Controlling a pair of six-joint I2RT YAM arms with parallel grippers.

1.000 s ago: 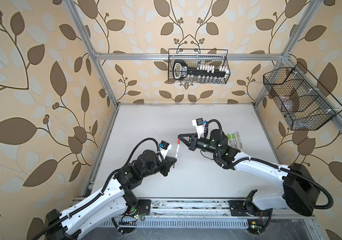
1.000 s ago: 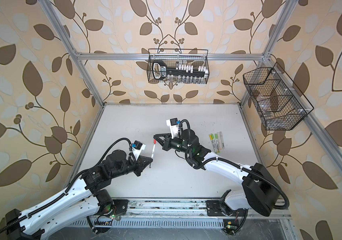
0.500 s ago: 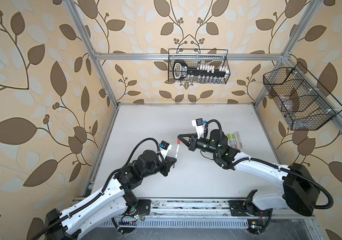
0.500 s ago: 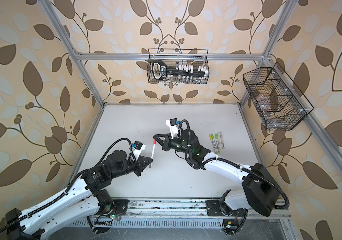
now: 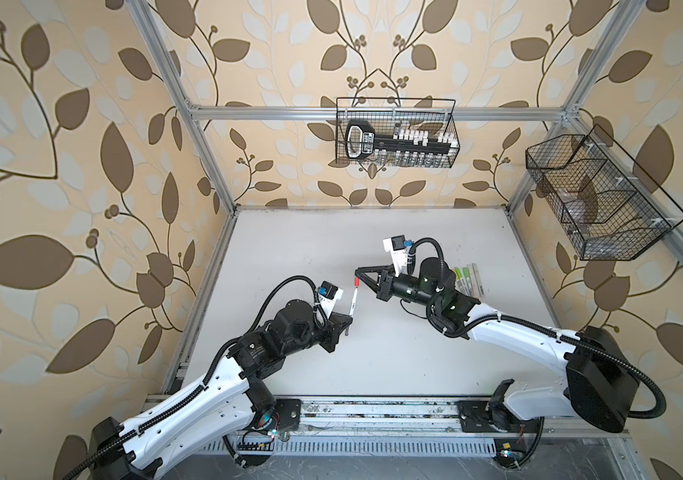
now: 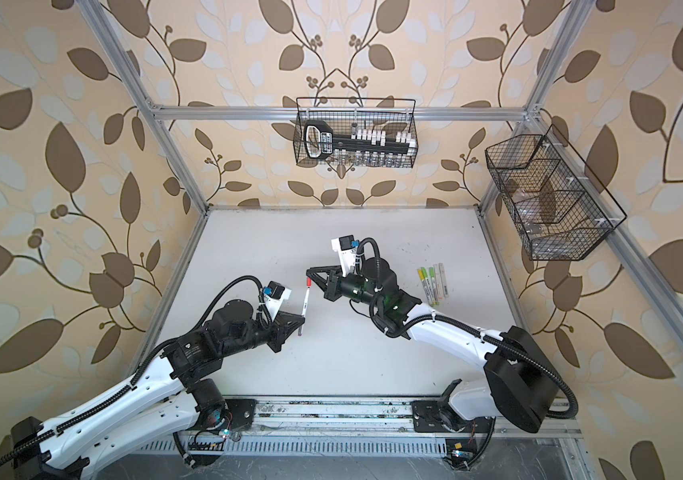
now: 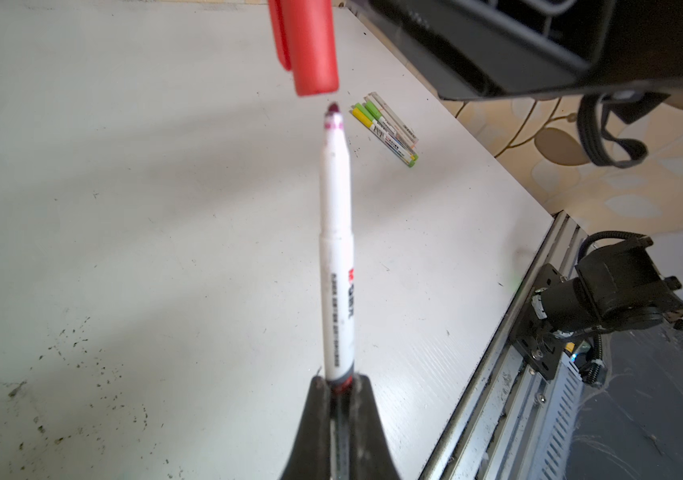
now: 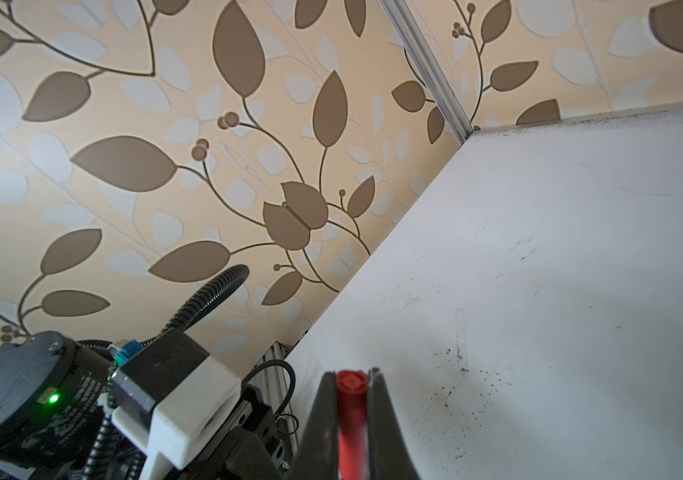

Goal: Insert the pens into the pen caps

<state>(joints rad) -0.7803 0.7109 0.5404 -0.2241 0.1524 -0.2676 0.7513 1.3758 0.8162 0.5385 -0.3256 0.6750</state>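
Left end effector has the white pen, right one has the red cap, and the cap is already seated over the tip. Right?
Not seated yet. The left end effector holds the white pen and the right end effector the red cap, but the left wrist view shows a small gap between the cap's open end and the pen tip.

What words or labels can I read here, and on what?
Nothing reads clearly.
White pen in the left hand: red logo, dark print, too blurred.
Pens on the table: print too small.
Black tool in the wire basket: label too small.
Red cap in the right hand: no print shows.
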